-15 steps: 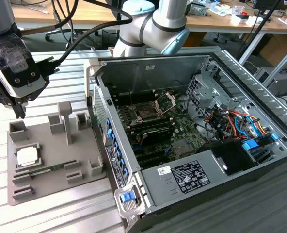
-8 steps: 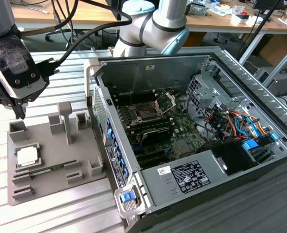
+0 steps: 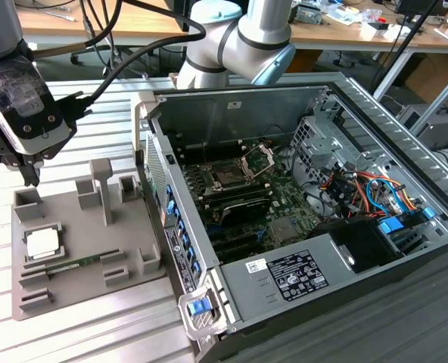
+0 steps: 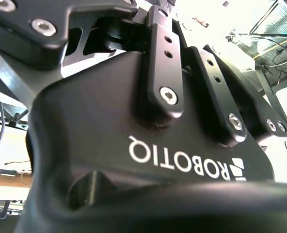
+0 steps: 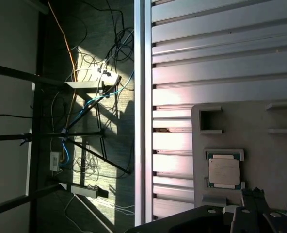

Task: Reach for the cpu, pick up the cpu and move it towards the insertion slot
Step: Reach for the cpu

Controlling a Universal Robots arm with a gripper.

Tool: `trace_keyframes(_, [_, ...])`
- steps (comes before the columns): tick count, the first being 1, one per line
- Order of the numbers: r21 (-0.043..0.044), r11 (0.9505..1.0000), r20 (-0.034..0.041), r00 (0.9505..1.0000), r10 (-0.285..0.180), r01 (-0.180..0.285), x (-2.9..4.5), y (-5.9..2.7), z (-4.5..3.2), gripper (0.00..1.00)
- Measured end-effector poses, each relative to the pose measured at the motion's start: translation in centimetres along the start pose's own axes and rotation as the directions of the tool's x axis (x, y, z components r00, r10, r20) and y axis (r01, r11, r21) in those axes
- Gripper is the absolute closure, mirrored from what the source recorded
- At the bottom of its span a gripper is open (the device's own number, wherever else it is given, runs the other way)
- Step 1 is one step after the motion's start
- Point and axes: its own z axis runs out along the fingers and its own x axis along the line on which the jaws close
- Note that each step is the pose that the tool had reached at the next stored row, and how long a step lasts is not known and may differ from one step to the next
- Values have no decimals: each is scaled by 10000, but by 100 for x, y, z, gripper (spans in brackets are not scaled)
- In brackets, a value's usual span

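Silver-beige cpu (image 3: 42, 243): lies flat in a square recess of the grey plastic tray (image 3: 73, 302), lower left of the exterior view; nothing grips it. In the first wrist view the cpu (image 5: 224, 172) sits in that same recess.
Memory stick (image 3: 73, 266): long, green, lying in the tray just beside the cpu, on the side nearer the frame's lower edge.
Gripper (image 3: 20, 170): hangs at the upper left of the exterior view, above the tray's far corner, apart from the cpu and not touching it.
Gripper state: shut.
Insertion slot (image 3: 228, 175): dark square socket on the green motherboard (image 3: 284, 204), centre of the exterior view, well apart from the cpu.
Load plate (image 3: 258, 160): silver frame tilted up beside the socket.
Computer case (image 3: 300, 98): grey, lying open on its side, to the exterior view's right of the tray.
Cables (image 3: 360, 185): red, blue and orange, at the case's right.
Slatted metal table (image 3: 95, 340): carries the tray and the case.
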Motion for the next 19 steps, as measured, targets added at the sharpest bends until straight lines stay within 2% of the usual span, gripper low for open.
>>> trace_keyframes(19, [1, 10000, 0, 10000, 0, 0, 2, -2, 45, 89])
